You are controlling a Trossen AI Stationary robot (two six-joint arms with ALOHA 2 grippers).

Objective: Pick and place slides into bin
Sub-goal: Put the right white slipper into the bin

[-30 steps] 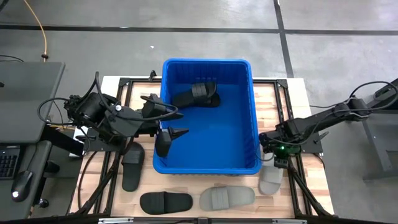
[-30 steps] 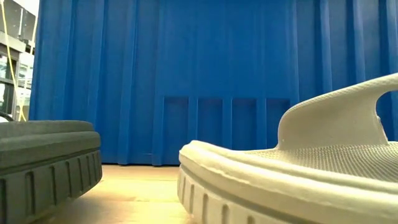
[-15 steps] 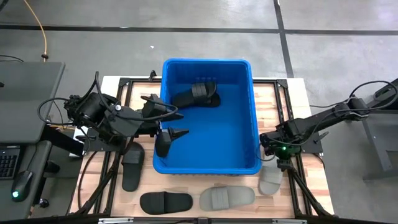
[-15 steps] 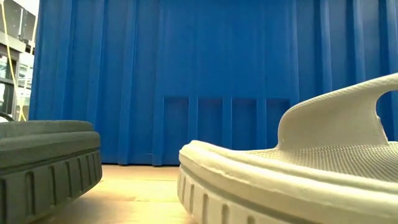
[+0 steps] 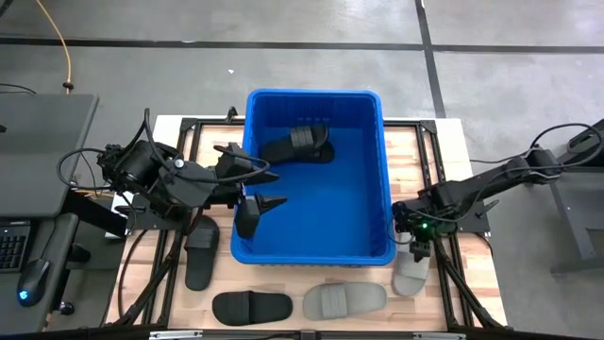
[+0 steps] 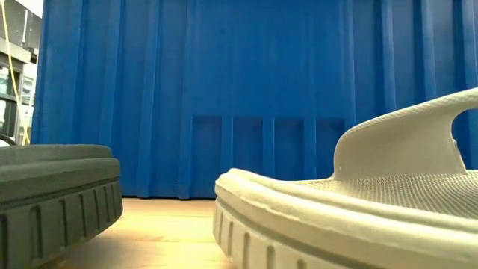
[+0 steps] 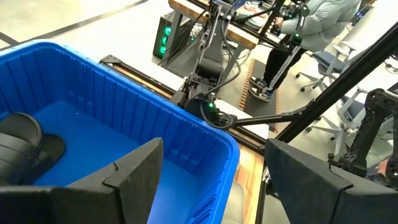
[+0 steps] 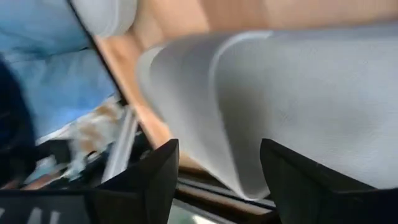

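The blue bin (image 5: 316,175) stands mid-table with one black slide (image 5: 297,146) lying on its floor at the far end. My left gripper (image 5: 260,189) hangs open over the bin's left rim, holding nothing; its wrist view shows the bin wall (image 7: 186,137) and that black slide (image 7: 25,143). My right gripper (image 5: 418,249) is open, low beside the bin's near right corner, at the far end of a light grey slide (image 5: 411,274) that lies flat on the table. That slide fills the right wrist view (image 8: 298,93). My right gripper slants down over the light grey slide's far end (image 8: 242,162), with one finger on either side of the sole's edge. I cannot tell whether the fingers touch it. The slide lies flat on the table.
Three more slides lie on the table: a black one (image 5: 200,250) left of the bin, another black one (image 5: 252,307) and a grey one (image 5: 344,300) along the near edge. The low view shows two soles (image 6: 358,209) (image 6: 52,187) before the bin wall (image 6: 246,90). A person (image 7: 323,18) sits beyond the table.
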